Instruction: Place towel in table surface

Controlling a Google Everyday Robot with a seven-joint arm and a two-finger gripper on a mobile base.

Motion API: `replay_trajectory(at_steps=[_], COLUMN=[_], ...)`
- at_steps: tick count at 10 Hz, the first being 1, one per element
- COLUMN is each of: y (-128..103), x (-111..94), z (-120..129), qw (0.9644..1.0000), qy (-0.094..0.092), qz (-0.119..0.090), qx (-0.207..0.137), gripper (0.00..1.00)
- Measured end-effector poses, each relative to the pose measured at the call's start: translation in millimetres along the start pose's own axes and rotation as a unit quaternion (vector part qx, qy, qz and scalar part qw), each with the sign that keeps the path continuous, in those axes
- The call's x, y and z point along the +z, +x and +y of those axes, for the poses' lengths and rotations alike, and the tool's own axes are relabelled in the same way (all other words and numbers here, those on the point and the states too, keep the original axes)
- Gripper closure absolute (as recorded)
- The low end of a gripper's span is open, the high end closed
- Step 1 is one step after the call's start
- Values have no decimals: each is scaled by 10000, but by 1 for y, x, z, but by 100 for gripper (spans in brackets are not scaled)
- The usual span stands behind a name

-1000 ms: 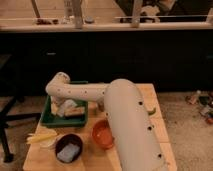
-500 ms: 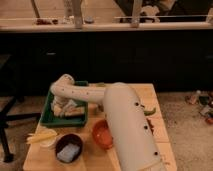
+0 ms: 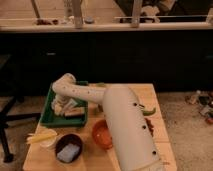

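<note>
The gripper (image 3: pixel 60 107) is down in the green tray (image 3: pixel 47 118) at the pale towel (image 3: pixel 69 104), its hold impossible to tell; a shallow pinch could let the cloth slip off short of the wooden surface (image 3: pixel 149 96)

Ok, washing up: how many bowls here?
2, maybe 3: orange bowl by the arm, dark bowl front left, possibly the pale dish beside it. Arm may hide more. Claw over green tray.
</note>
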Motion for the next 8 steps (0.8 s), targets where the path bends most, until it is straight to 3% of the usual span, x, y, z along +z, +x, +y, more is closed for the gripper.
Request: replay_trajectory(at_steps=[4, 8], y=[2, 3], x=[-7, -6], z=[1, 3], qw=[10000, 10000], qy=[-8, -22], qz=[27, 38], qx=[-5, -15], gripper=[99, 100])
